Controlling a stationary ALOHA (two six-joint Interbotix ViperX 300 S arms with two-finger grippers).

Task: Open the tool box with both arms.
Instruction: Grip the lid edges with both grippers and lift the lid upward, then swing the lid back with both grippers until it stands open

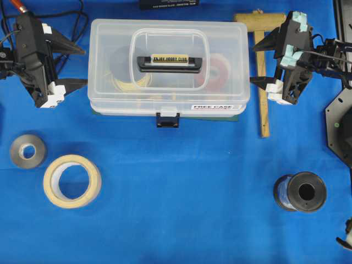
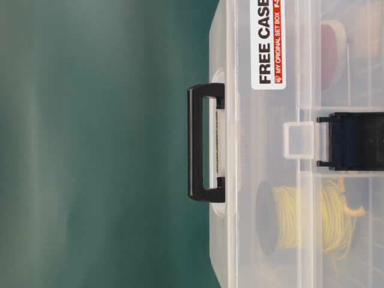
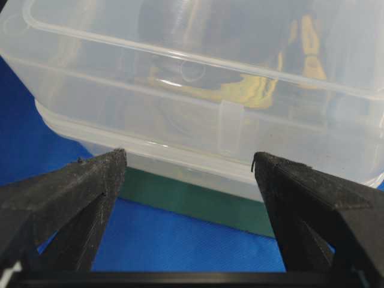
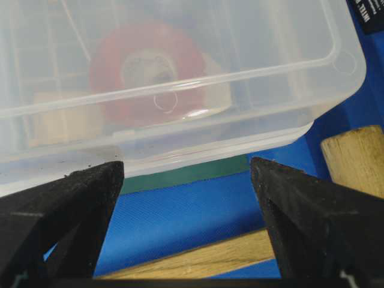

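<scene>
The left claw (image 1: 81, 66) has its pointy black fingers wide apart, just beside the tool box (image 1: 168, 69). The box is see-through plastic, boxy and smooth, lid shut, sitting between both claws. The right claw (image 1: 256, 65) is spread apart too, over a wooden mallet (image 1: 263, 82).

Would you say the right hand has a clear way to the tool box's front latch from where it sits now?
Probably yes: the right hand is open beside the tool box, and only bare cloth lies before the latch. The wooden mallet lies under it, not between.
</scene>
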